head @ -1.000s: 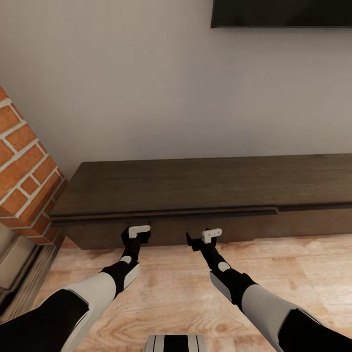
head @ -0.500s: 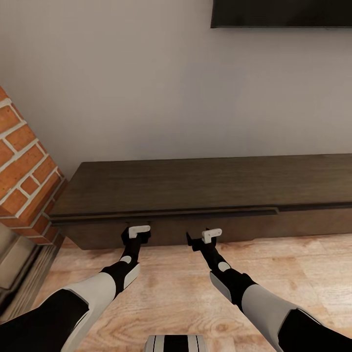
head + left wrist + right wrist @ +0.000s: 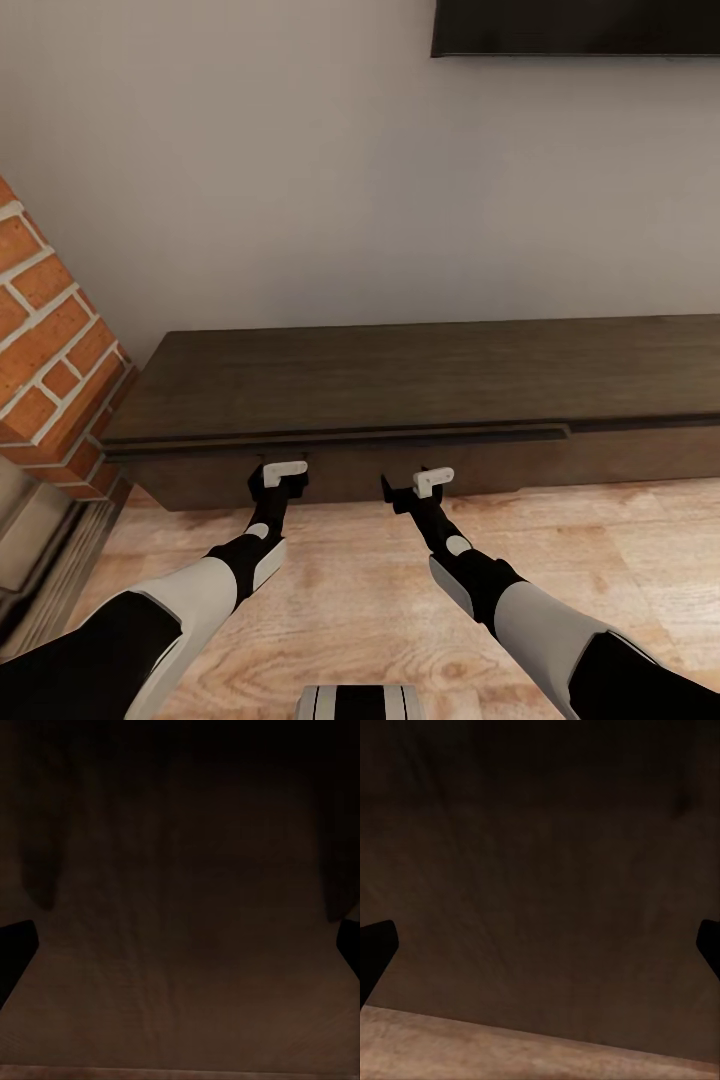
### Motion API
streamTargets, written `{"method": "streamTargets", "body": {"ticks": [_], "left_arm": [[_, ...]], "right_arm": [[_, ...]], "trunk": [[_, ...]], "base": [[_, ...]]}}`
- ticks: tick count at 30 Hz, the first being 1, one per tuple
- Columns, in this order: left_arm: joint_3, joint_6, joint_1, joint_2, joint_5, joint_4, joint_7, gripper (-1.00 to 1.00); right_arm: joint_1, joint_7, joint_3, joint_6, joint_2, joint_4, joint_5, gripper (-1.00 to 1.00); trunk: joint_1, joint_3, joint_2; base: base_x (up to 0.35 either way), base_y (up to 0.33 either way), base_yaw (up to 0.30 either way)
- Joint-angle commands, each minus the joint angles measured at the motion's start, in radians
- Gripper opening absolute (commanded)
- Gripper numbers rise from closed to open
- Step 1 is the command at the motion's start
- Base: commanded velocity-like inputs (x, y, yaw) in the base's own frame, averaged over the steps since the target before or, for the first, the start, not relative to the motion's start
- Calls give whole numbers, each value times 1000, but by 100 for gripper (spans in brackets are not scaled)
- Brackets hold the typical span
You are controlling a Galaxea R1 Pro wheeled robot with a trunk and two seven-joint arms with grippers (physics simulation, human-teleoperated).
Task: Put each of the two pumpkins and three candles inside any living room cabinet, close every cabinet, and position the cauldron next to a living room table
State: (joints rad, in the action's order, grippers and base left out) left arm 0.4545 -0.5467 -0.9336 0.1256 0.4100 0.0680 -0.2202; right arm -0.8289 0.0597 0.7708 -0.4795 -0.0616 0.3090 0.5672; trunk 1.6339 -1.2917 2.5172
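So the cabinet (image 3: 420,400) is a long, low dark-brown unit sitting on the floor (image 3: 380,590) flat against the pale wall (image 3: 300,200). Its long axis runs left to right across the head view, with the front face pointing back toward the robot. The left part of the front looks slightly open, a dark gap running along under the top edge. No labels or writing on it that I can read.

The left gripper (image 3: 282,470) and right gripper (image 3: 432,480) are both down low, right up at the cabinet's front panel, side by side and a bit apart. In the left wrist view the dark fingers (image 3: 16,952) sit out at the frame edges with bare dark wood between them, so spread wide and holding nothing. Same in the right wrist view: fingers (image 3: 375,949) wide, nothing between them, a strip of floor below the panel.

A brick column (image 3: 45,330) stands just off the cabinet's left end, and a dark panel (image 3: 575,28) hangs on the wall up top.
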Motion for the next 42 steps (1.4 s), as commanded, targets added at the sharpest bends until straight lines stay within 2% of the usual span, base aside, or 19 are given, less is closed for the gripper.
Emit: {"method": "streamTargets", "body": {"ticks": [1, 42], "left_arm": [[7, -2, -1, 0, 4, -1, -7, 100], [7, -2, -1, -1, 4, -2, -7, 100]], "right_arm": [[-1, 6, 8, -4, 0, -1, 5, 100], [-1, 6, 8, -4, 0, 0, 5, 100]], "trunk": [[0, -1, 0], [0, -1, 0]], "base": [[0, 0, 0], [13, 0, 0]]}}
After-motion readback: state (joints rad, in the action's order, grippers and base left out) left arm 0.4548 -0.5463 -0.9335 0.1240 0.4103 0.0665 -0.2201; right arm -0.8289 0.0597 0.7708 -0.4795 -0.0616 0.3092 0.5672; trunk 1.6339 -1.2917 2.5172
